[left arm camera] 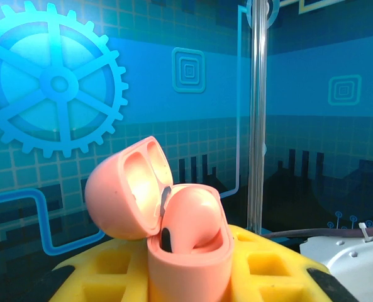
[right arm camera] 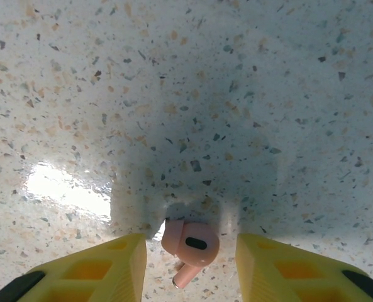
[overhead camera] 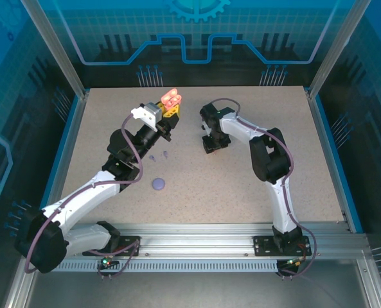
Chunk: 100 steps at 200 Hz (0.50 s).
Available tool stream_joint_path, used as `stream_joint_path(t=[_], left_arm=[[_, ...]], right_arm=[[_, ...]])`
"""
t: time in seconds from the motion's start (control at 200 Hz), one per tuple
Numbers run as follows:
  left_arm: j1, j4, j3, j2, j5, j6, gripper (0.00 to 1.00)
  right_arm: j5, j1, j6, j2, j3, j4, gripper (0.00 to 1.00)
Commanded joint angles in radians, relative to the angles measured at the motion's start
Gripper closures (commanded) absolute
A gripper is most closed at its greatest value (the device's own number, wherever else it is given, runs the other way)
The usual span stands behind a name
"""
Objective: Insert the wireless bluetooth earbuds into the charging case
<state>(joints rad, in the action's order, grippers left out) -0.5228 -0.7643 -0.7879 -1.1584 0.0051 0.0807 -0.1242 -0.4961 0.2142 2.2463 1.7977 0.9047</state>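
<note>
Left gripper (overhead camera: pixel 171 109): clenched on the pink case (left arm camera: pixel 186 270), holding it up off the table (right arm camera: pixel 173 94), near the middle of the far edge.
Pink case: open, with its lid (left arm camera: pixel 120 189) tipped back to the left.
Inside the pink case: one pink bud (left arm camera: pixel 192 214) seems to sit in it already. I think the spot beside it is free, but I cannot see into it.
Lavender buds (overhead camera: pixel 153 156): two tiny ones lie loose on the table, close together, near the left arm.
Lavender case (overhead camera: pixel 159 184): it lies on the table, nearer the arm bases than those two buds. It looks closed, so I cannot tell what is in it.
Right gripper (right arm camera: pixel 189 258): it points down at the table in the middle. Its jaws are apart and hold nothing.
Loose pink bud (right arm camera: pixel 191 241): it lies flat on the table between the two yellow fingers (right arm camera: pixel 98 270), touching neither one.
Step now: I think the right gripper is about to pick up this bud.
How to do it well: keep the bud in the middle and go low. Squeeze the round head softly so it does not pop out. Lift straight up.
After that: carry it to the open pink case and put it in the free spot, stem down.
</note>
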Motion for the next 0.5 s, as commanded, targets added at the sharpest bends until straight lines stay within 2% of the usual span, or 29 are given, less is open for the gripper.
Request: stream_joint_path(t=[0.0, 0.495], left_arm=[[-0.006, -0.026, -0.02, 0.002, 0.02, -0.006, 1.0], [-0.005, -0.027, -0.022, -0.004, 0.019, -0.006, 1.0]], right_arm=[[0.001, -0.013, 0.026, 0.016, 0.0, 0.013, 0.57], [-0.047, -0.006, 0.047, 0.039, 0.025, 0.02, 0.6]])
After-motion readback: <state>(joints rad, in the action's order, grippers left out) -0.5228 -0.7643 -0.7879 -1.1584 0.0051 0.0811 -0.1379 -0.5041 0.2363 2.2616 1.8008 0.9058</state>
